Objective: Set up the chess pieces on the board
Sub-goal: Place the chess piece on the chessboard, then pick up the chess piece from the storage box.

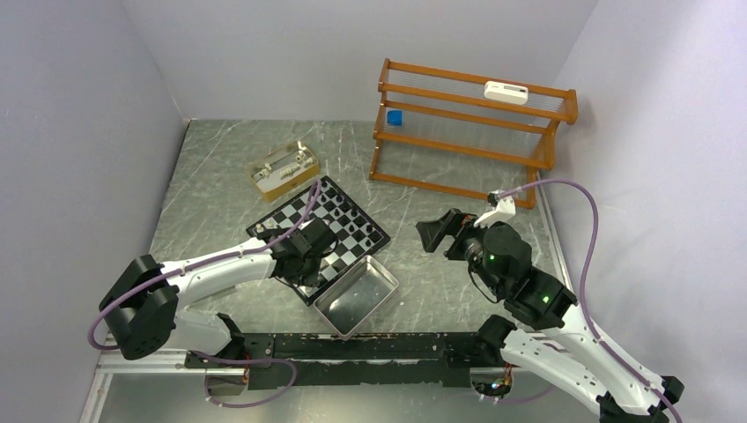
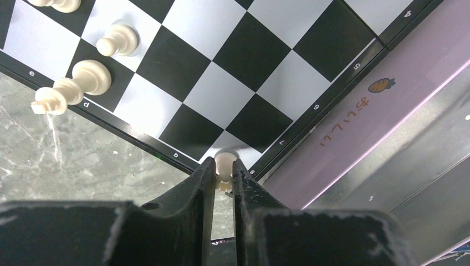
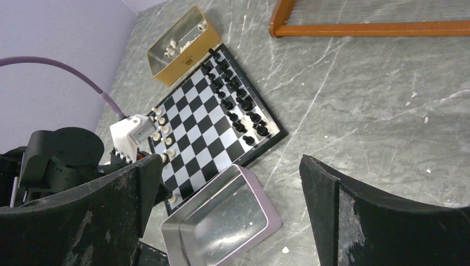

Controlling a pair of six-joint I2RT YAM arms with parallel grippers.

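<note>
The board (image 1: 359, 236) lies left of centre, also in the left wrist view (image 2: 238, 72) and the right wrist view (image 3: 206, 130). Black chess pieces (image 1: 345, 214) fill its far-right rows (image 3: 235, 100). Cream pieces (image 2: 88, 77) stand along the near-left side (image 3: 161, 130). My left gripper (image 1: 304, 257) is over the board's near corner, its jaws (image 2: 223, 166) shut on a cream piece (image 2: 225, 166) whose base rests on the white corner square. My right gripper (image 1: 438, 233) hovers right of the board, wide open and empty (image 3: 230, 166).
A shiny metal tray (image 1: 380, 284) lies against the board's near edge (image 2: 388, 144) (image 3: 221, 216). A gold box (image 1: 284, 167) with cream pieces sits behind the board (image 3: 177, 47). A wooden rack (image 1: 471, 132) stands at the back right (image 3: 366, 25).
</note>
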